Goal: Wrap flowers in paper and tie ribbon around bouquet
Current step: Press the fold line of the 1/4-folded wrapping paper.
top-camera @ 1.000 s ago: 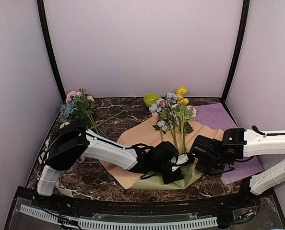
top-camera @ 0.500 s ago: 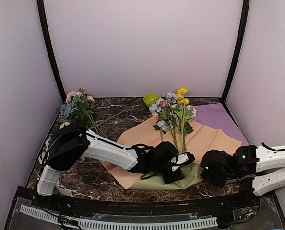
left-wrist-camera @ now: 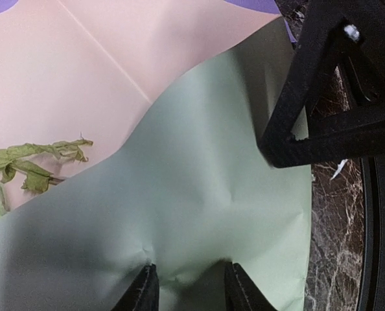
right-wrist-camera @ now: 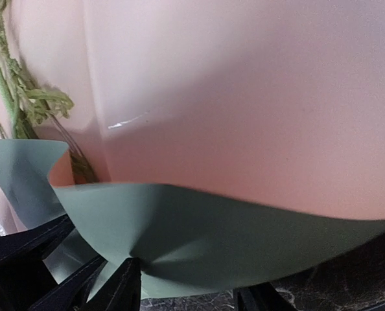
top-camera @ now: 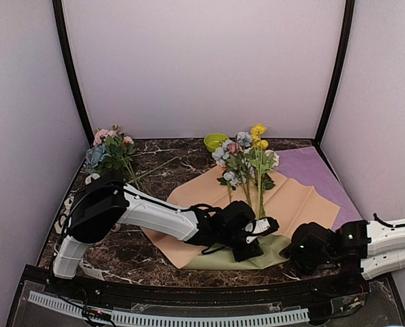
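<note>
The flowers (top-camera: 247,163) are lying stems-near, heads-far on the peach sheet (top-camera: 301,201), which is sage green on its other side and is lying in the middle of the marble table (top-camera: 161,160). The near edge is already folded up over the stem ends, so the wrapping is under way.

The left gripper (left-wrist-camera: 189,285) is pressing, fingers apart, on the green paper just by the stem ends, and the paper is puckering between its fingers (left-wrist-camera: 144,291). The right gripper (right-wrist-camera: 189,291) is hovering at the sheet's near right corner with its jaws standing apart, clamping nothing; the corner is curling up in front of it.

By my judgement, folding both sides over the stems and tying are both left to do. I am not making out the ribbon with any certainty.

A purple sheet (top-camera: 311,167) is lying partly under the peach sheet, and a loose flower cluster (top-camera: 110,153) and a green bowl (top-camera: 215,142) are sitting apart, unused.
</note>
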Motion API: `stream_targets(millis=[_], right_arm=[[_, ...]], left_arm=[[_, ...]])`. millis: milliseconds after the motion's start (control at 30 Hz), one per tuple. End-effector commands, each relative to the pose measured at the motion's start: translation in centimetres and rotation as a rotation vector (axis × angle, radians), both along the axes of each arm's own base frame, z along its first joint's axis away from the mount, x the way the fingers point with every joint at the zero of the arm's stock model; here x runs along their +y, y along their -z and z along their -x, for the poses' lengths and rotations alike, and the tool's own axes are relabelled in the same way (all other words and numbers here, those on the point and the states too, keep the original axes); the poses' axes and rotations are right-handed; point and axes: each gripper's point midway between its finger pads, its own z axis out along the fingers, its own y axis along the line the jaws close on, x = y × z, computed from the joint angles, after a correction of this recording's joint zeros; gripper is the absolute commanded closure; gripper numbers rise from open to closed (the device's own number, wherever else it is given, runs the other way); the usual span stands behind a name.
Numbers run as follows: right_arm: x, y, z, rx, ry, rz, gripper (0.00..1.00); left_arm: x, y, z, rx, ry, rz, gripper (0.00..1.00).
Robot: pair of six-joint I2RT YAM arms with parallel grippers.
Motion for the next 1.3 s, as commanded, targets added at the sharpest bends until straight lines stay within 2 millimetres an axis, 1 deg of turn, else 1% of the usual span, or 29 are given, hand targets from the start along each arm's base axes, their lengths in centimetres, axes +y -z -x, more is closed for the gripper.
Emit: stream_targets(millis=[0,67,133,233,400,467,500,567,700,833,933,1000,1067,1167,1267], right_arm=[[-0.5,0.9,0.4,0.028,0.018,0.037,0.58],[-1.6,1.1,0.7,0.047,0.041,0.076,0.68],[-2.1,0.9,0.8,0.05,0.05,0.089,0.74],[-2.2,0.6,0.7,0.037,0.05,0.081,0.82],[-2.3,0.5,0.7,0.037,0.039,0.101,0.95],[-2.2,0.3,0.5,0.029,0.028,0.109,0.99],[-2.1,0.2,0.4,0.023,0.022,0.114,1.0],[-1.9,-0.3,0.2,0.01,0.01,0.127,1.0],[-1.9,-0.4,0.1,0.019,-0.008,0.173,1.0],[-1.7,-0.1,0.6,0.043,-0.004,0.142,0.99],[-2.1,-0.5,1.0,0.059,0.019,0.122,0.87],[-2.6,-1.5,0.9,0.046,0.03,0.128,0.84],[-2.4,-3.3,0.3,0.005,0.018,0.12,0.81],[-1.6,-5.9,-0.2,-0.028,-0.029,0.119,0.79],[-0.2,-7.1,0.0,-0.018,-0.09,0.104,0.78]], left_arm=[[0.8,1.2,-0.4,-0.013,-0.002,-0.089,0.63],[0.5,0.5,-0.5,-0.029,0.002,-0.083,0.62],[0.1,0.0,-0.5,-0.041,0.01,-0.075,0.61],[-0.8,-0.9,0.2,-0.058,0.042,-0.048,0.59],[-2.5,-2.9,1.0,-0.039,0.078,0.033,0.51],[-2.9,-3.1,1.1,-0.029,0.085,0.057,0.48],[-3.1,-2.8,1.2,-0.027,0.084,0.054,0.48],[-3.1,-1.8,1.0,-0.02,0.078,0.027,0.48],[-3.0,-0.3,0.9,0.003,0.065,-0.004,0.48],[-2.8,1.2,0.8,0.013,0.048,-0.034,0.49],[-2.5,1.9,1.0,0.021,0.048,-0.051,0.49],[-2.4,2.0,1.1,0.029,0.049,-0.052,0.49],[-2.4,2.0,1.1,0.031,0.049,-0.047,0.49],[-2.6,1.8,1.2,0.037,0.05,-0.039,0.5],[-2.6,1.8,1.2,0.04,0.048,-0.034,0.5]])
